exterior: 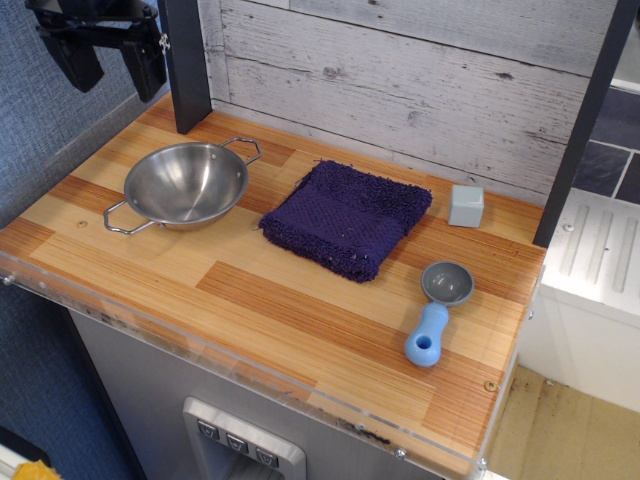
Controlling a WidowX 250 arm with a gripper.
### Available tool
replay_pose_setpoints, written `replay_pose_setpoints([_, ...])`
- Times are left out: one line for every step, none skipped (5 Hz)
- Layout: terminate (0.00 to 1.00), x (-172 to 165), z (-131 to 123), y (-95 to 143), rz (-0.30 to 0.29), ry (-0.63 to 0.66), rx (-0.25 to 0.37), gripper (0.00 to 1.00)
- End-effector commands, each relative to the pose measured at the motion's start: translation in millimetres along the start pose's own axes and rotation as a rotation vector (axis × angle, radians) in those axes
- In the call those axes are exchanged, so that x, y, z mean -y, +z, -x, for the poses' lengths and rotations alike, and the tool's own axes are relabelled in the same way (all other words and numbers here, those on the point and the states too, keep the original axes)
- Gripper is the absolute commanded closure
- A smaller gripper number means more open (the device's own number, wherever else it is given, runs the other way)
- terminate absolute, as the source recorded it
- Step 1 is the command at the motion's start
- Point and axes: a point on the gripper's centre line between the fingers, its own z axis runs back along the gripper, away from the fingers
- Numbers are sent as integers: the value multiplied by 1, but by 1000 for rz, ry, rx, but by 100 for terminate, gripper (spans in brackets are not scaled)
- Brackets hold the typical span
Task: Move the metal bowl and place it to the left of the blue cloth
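The metal bowl (186, 184) is shiny and round with two thin wire handles. It stands upright on the wooden counter (260, 310), just left of the blue cloth (346, 217), with a small gap between them. The cloth is a dark navy-purple fuzzy square lying flat in the middle of the counter. My gripper (112, 72) is black and hangs at the top left corner of the view, well above and behind the bowl. Its two fingers (146, 70) stand apart and hold nothing.
A small grey cube (466, 205) sits by the back wall right of the cloth. A grey scoop with a light-blue handle (434, 315) lies at the front right. A dark post (186, 65) stands behind the bowl, another post (585, 125) at the right.
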Motion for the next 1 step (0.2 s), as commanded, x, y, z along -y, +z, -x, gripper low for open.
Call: replay_pose_setpoints([100,6,-1,14,-17,-4,44,0])
